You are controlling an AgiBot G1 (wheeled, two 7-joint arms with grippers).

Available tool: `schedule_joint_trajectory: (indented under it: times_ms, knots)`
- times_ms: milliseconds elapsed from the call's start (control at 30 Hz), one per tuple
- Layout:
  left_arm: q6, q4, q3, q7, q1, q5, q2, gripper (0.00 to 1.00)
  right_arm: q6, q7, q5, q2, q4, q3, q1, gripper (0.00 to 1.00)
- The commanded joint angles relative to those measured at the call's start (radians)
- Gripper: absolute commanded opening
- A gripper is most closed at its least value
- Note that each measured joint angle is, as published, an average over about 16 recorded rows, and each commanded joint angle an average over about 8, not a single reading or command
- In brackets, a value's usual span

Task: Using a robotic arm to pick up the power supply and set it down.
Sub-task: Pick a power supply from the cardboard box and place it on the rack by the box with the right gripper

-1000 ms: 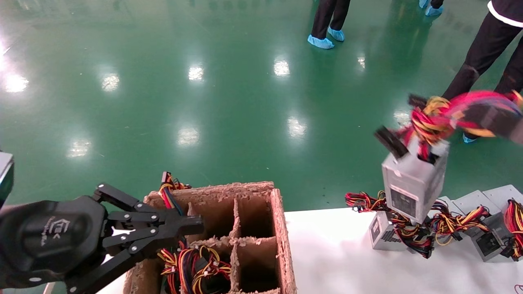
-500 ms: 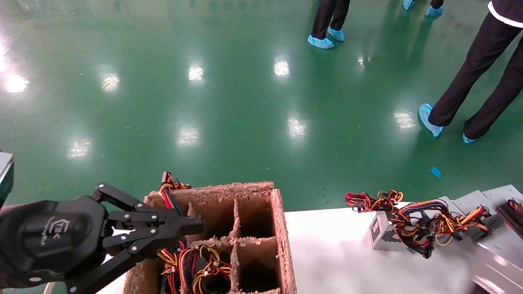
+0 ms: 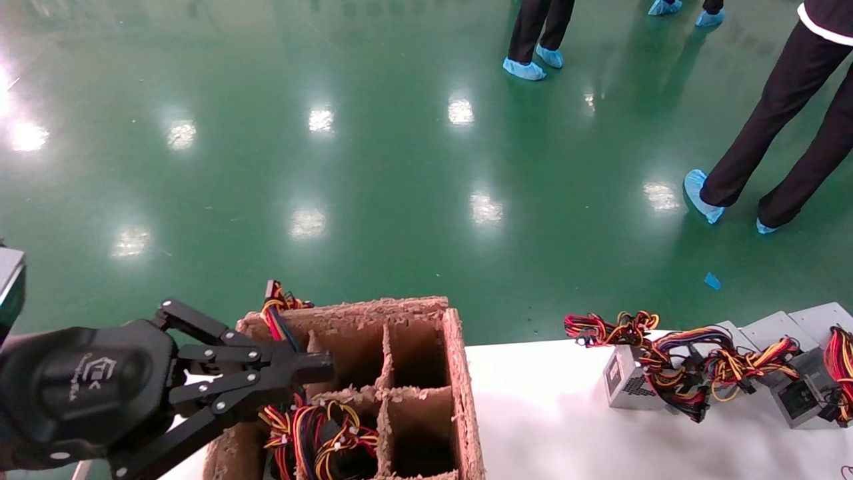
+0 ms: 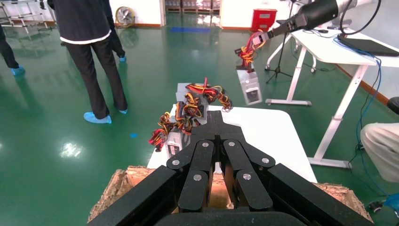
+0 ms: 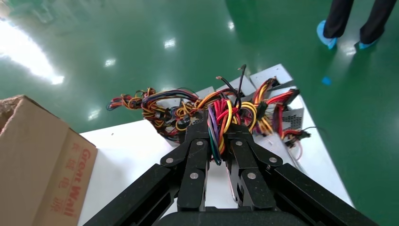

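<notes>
In the left wrist view the power supply (image 4: pixel 249 89), a silver-grey box with a white label, hangs in the air past the far end of the white table (image 4: pixel 268 132). It dangles from its red, yellow and purple wire bundle (image 4: pixel 246 50), and my right gripper (image 4: pixel 266 35) is shut on that bundle. The right wrist view shows the wires (image 5: pixel 221 115) pinched in my right gripper (image 5: pixel 217 123); the box itself is hidden under the fingers. Neither shows in the head view. My left gripper (image 3: pixel 325 365) is shut and empty over the cardboard box.
A partitioned cardboard box (image 3: pixel 460 373) holds a wired unit (image 3: pixel 320 433) in one cell. Other grey wired boxes (image 3: pixel 626 383) lie at the white table's (image 3: pixel 546 427) far right. People (image 3: pixel 786 113) stand on the green floor. A white desk (image 4: pixel 339 52) stands beyond.
The held power supply was high at the head view's right, swept down in a blur and has left that view. The left gripper has stayed put.
</notes>
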Motion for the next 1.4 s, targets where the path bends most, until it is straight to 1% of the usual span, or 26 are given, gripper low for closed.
schedule_joint_trajectory:
  times_ms: [33,233,367,633,767,1200,1400]
  knots:
    - [0.000,0.000,0.000,0.000,0.000,0.000,0.000,0.00,0.008,0.005,-0.007,-0.003,0.003,-0.007,0.000,0.00]
    - [0.000,0.000,0.000,0.000,0.000,0.000,0.000,0.00,0.022,0.002,-0.016,-0.001,0.001,-0.054,0.028,0.00]
    - [0.000,0.000,0.000,0.000,0.000,0.000,0.000,0.00,0.042,-0.001,-0.023,0.003,0.000,-0.103,0.060,0.00]
    - [0.000,0.000,0.000,0.000,0.000,0.000,0.000,0.00,0.110,-0.020,-0.042,0.021,-0.006,-0.242,0.169,0.00]
    - [0.000,0.000,0.000,0.000,0.000,0.000,0.000,0.00,0.142,-0.028,-0.052,0.027,-0.010,-0.296,0.215,0.00]
    - [0.000,0.000,0.000,0.000,0.000,0.000,0.000,0.00,0.200,-0.039,-0.088,0.019,-0.029,-0.403,0.283,0.00]
    - [0.000,0.000,0.000,0.000,0.000,0.000,0.000,0.00,0.226,-0.045,-0.102,0.026,-0.042,-0.458,0.329,0.00]
